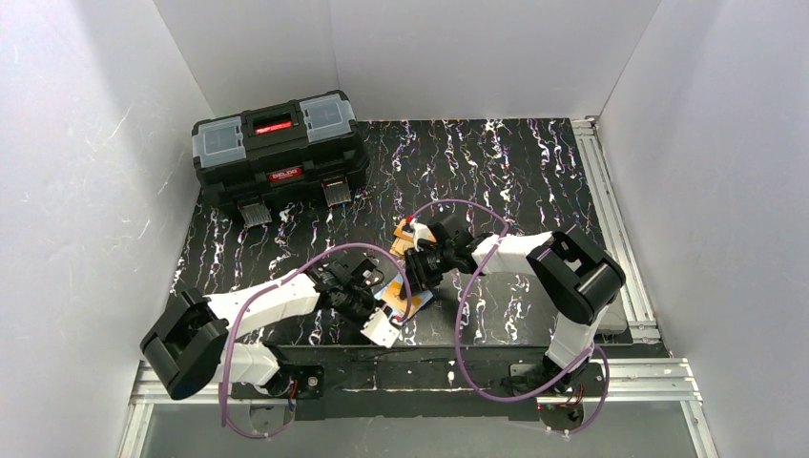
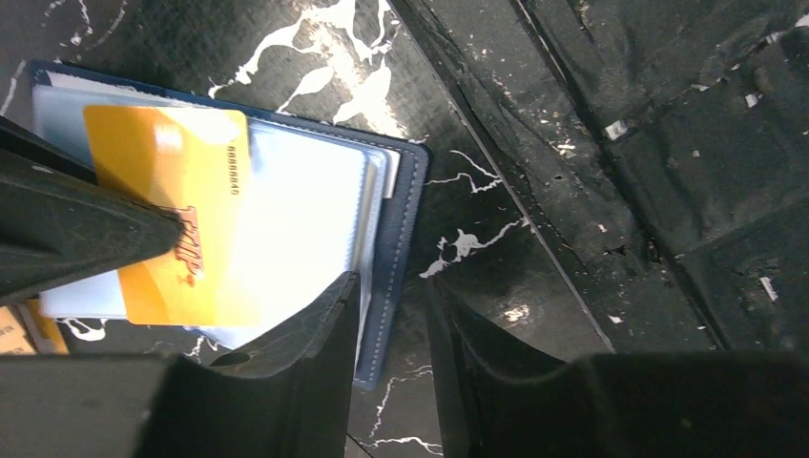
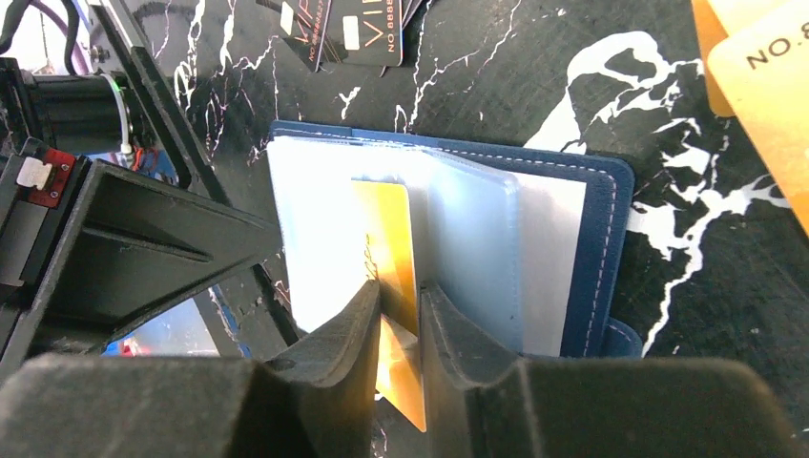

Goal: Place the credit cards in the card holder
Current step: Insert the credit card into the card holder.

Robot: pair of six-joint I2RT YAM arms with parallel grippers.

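Right wrist view shows the right gripper (image 3: 399, 303) clenched on a yellow card (image 3: 389, 239), one finger pressed against each face. The card stands on edge among the clear pockets of the card holder (image 3: 599, 239). The card holder lies open on the black marbled table (image 1: 496, 172), navy cover down and pale blue inside up, its clear leaves fanned a little. It sits at the near middle of the table, between the two arms. From the left wrist view the same yellow card lies across the clear pockets with part of it outside them, and a dark finger of the right gripper covers the middle of its left side. The left gripper (image 2: 391, 298) hangs over the holder's near edge with its jaws a little apart. One finger lies over the clear pockets, the other over bare table just beside the cover, and the navy stitched edge runs through the gap; nothing is pinched between them. More orange cards (image 3: 763, 81) lie loose on the table near the holder, just apart from it. A few dark cards (image 3: 348, 29) with printed lettering lie beyond its top edge. A black toolbox (image 1: 277, 153) with grey lid compartments stands at the far left corner of the table, well apart from the arms.
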